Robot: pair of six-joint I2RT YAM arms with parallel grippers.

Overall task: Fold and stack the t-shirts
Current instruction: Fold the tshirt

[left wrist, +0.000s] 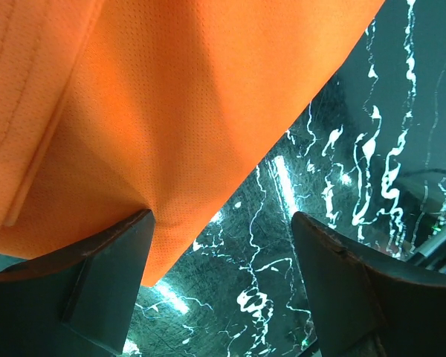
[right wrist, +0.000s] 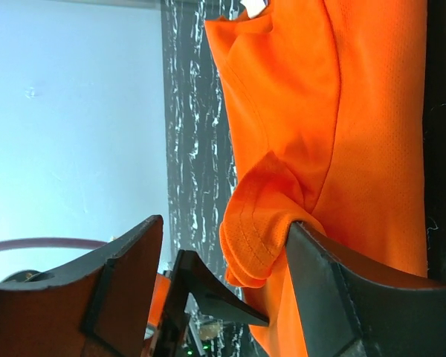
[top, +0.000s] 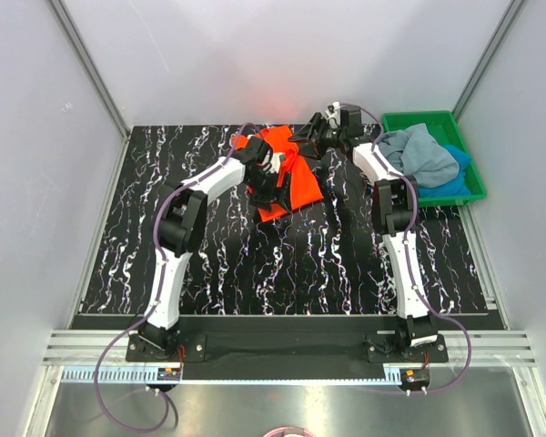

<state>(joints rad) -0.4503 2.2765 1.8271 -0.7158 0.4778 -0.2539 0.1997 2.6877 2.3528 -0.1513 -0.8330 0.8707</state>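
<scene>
Orange t-shirt point(top: 296, 187) lay crumpled on the far middle of the counter point(top: 255, 264), partly folded over itself. Left pincer point(left wrist: 224, 223) was over the shirt's near-left part with jaws wide. Cloth draped against one finger only and nothing was clamped, with bare counter showing through the gap. Right pincer point(right wrist: 227, 223) was at the shirt's far-right edge, jaws also wide. A bunched hem sat against the tip of one finger, not pinched between the two. Grey-blue t-shirt point(top: 423, 155) was heaped in the green tray point(top: 417, 116) at the far right. Bright blue t-shirt point(top: 455, 182) lay under and beside it in the same tray, both unfolded.
</scene>
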